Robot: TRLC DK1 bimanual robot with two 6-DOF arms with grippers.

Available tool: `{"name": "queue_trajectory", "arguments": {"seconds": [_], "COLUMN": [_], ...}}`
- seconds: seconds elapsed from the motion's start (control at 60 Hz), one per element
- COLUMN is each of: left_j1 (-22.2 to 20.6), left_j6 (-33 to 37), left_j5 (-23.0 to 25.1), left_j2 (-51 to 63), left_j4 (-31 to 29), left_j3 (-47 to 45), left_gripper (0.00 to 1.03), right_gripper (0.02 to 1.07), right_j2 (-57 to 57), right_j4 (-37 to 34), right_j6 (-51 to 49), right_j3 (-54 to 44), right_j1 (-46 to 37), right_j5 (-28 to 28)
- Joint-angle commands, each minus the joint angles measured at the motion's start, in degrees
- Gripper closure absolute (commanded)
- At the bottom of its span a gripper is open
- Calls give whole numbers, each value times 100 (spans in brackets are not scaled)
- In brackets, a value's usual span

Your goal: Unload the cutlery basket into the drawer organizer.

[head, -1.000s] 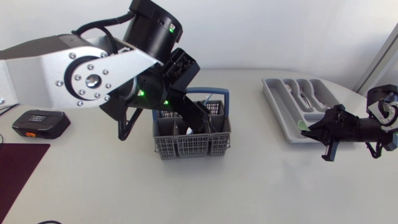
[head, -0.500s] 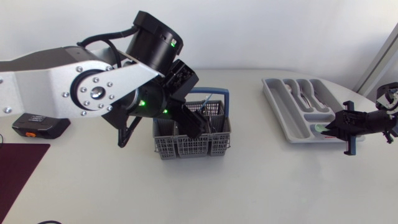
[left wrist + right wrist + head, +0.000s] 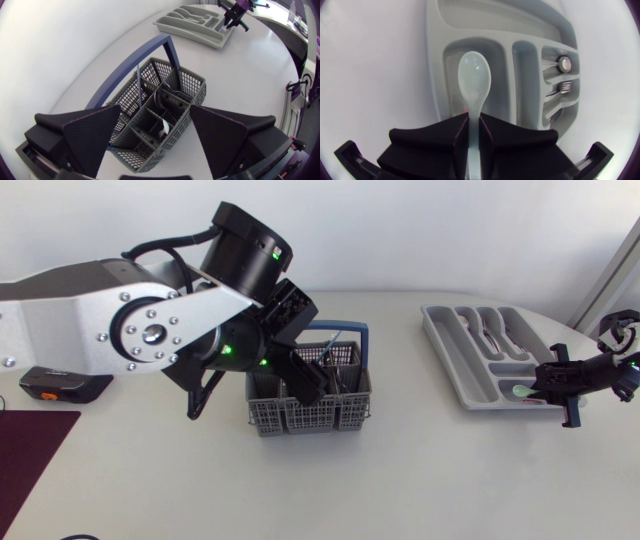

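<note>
Standing on white table (image 3: 420, 470): cutlery basket (image 3: 305, 405) at middle, drawer organizer (image 3: 470, 345) far right, maroon mat (image 3: 30, 450) near left. Hovering over basket with left gripper (image 3: 155, 107) spread wide, holding nothing. Pinching pale spoon (image 3: 474, 80) in right gripper (image 3: 474, 120), fingers almost together, over organizer's near end.

Bright, even light leaves only soft shadows beside the basket (image 3: 285, 418).

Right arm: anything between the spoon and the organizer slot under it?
Nothing visible. The right gripper is shut on the spoon, directly over a drawer organizer compartment with a pink-red piece of cutlery already in it.
</note>
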Motion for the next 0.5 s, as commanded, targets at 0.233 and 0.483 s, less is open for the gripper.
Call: {"name": "queue_trajectory", "arguments": {"seconds": [0.233, 0.483], "left_j1": [-48, -66], "left_j6": [162, 206], "left_j5": [-79, -79], "left_j2": [-137, -137], "left_j4": [2, 2], "left_j3": [-258, -267], "left_gripper": [7, 7], "right_gripper": [68, 59], "right_j2": [178, -59], "right_j4": [716, 725], "right_j6": [-150, -18], "right_j3": [57, -40], "right_j1": [86, 24], "right_j5": [216, 199]}}
